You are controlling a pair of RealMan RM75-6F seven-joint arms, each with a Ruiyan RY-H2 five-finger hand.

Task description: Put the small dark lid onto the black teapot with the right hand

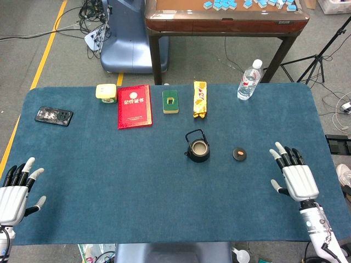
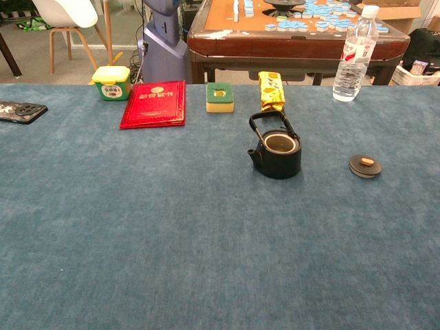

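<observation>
The black teapot (image 1: 197, 148) (image 2: 276, 153) stands open-topped near the middle of the blue table, handle raised. To its right lies the small dark lid (image 1: 239, 154) (image 2: 365, 166) with an orange knob, flat on the cloth. My right hand (image 1: 294, 175) hovers over the table's right side, right of and nearer than the lid, fingers spread, holding nothing. Over the near left corner my left hand (image 1: 13, 192) is also spread and empty. Neither hand appears in the chest view.
Along the far edge lie a phone (image 1: 54, 116), a yellow-green box (image 1: 106, 91), a red booklet (image 1: 134, 106), a green box (image 1: 170, 101), a yellow packet (image 1: 200, 98) and a water bottle (image 1: 249, 80). A brown table (image 1: 225, 16) stands beyond.
</observation>
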